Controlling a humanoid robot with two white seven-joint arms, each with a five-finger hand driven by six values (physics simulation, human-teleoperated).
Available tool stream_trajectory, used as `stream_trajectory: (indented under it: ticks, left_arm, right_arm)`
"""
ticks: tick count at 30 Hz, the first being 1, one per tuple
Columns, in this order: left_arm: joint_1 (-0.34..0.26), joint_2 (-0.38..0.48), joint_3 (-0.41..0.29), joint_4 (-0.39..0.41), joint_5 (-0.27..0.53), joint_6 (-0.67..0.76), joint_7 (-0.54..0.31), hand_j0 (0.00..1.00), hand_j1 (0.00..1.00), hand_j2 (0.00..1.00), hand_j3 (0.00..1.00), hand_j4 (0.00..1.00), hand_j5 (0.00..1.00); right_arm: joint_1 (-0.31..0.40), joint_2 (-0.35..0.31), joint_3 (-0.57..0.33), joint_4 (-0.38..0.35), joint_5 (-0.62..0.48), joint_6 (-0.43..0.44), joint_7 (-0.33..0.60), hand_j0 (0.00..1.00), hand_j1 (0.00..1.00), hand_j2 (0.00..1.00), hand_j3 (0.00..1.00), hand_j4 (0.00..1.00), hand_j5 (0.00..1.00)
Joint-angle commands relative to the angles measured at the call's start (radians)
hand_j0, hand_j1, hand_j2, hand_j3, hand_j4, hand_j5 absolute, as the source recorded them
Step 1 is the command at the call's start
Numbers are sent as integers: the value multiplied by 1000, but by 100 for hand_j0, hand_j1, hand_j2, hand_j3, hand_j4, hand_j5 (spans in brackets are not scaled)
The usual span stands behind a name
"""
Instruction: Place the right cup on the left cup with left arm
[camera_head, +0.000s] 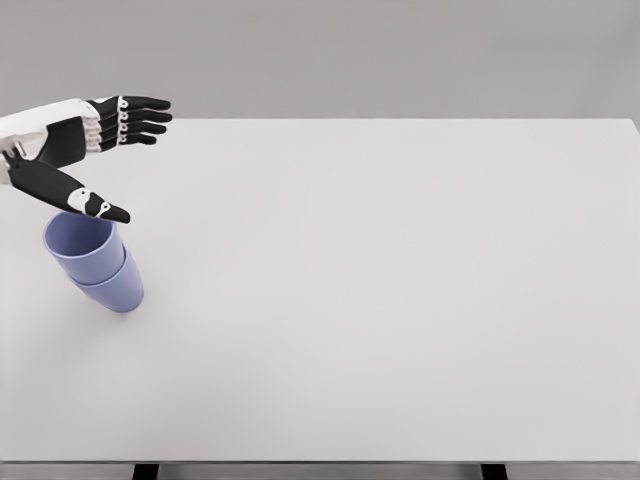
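We see our left hand (85, 150) at the far left of the white table (400, 300), its arm coming in from the left edge. Its black fingers (140, 118) are stretched out straight toward the right and the thumb (95, 205) is spread away nearer to us, so the hand is open and grips nothing. Just below the thumb, at the left of the table, the two lilac cups are nested: the upper cup (82, 245) sits inside the lower cup (118, 292), both tilted
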Motion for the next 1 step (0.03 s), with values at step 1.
stream_trajectory:
  ticks: [1]
  left_arm:
    - [0,-2,2,0,5,1,0,100,100,100,100,100,100]
  right_arm:
    - [0,0,0,0,0,0,0,100,100,100,100,100,100]
